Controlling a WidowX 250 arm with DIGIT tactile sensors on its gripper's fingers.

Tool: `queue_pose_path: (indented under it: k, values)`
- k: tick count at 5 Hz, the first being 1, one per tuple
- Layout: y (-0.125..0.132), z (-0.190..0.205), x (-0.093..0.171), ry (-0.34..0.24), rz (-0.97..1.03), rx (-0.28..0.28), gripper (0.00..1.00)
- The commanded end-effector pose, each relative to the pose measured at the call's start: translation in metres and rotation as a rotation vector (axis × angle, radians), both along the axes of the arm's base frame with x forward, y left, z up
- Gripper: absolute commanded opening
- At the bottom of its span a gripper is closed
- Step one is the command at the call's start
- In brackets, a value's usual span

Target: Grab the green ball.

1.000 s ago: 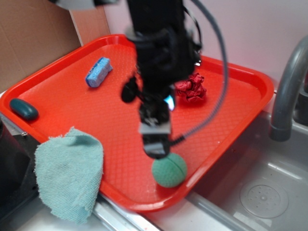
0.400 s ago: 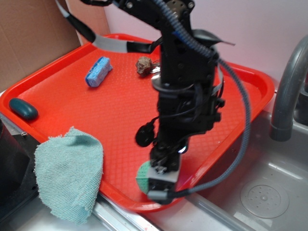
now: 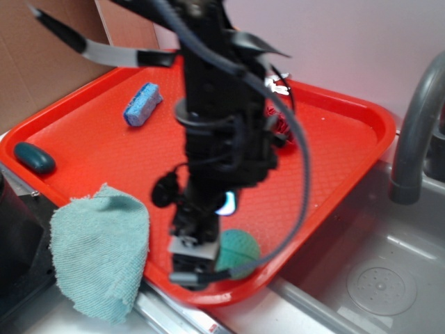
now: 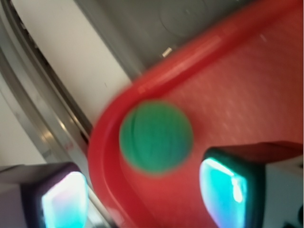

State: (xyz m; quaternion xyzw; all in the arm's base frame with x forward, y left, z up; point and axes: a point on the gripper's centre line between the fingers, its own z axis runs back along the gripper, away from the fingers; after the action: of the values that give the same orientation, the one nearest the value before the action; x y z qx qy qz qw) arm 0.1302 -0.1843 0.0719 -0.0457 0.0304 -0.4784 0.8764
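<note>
The green ball lies on the red tray near its front rim, partly hidden behind my arm. My gripper hangs low just left of the ball, over the tray's front edge. In the wrist view the ball is blurred and sits just inside the curved tray rim, ahead of the gap between my fingers. My gripper is open and empty. The left fingertip is outside the rim and the right fingertip is over the tray.
A pale teal cloth drapes over the tray's front left edge. A dark teal lump and a blue block lie on the tray's left side. A red bow peeks from behind the arm. A faucet and steel sink are right.
My gripper has dropped toward the tray's front rim and then shifted left. The ball, which the gripper partly covered 0.4 s ago, now shows to its right.
</note>
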Motion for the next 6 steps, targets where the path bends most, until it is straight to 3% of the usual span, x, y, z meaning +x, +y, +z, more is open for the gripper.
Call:
queue_pose_path:
  k: [1,2,3,4,6]
  values:
    - [-0.001,-0.022,-0.005,0.030,-0.002,-0.062,1.00]
    - [-0.013,-0.039,-0.002,0.064,-0.004,-0.045,1.00]
    - [-0.017,-0.040,-0.013,0.052,0.006,-0.032,0.00]
    - [-0.012,-0.024,-0.017,0.022,0.017,-0.038,0.00]
    - [0.013,0.041,-0.013,-0.133,0.144,-0.040,0.00]
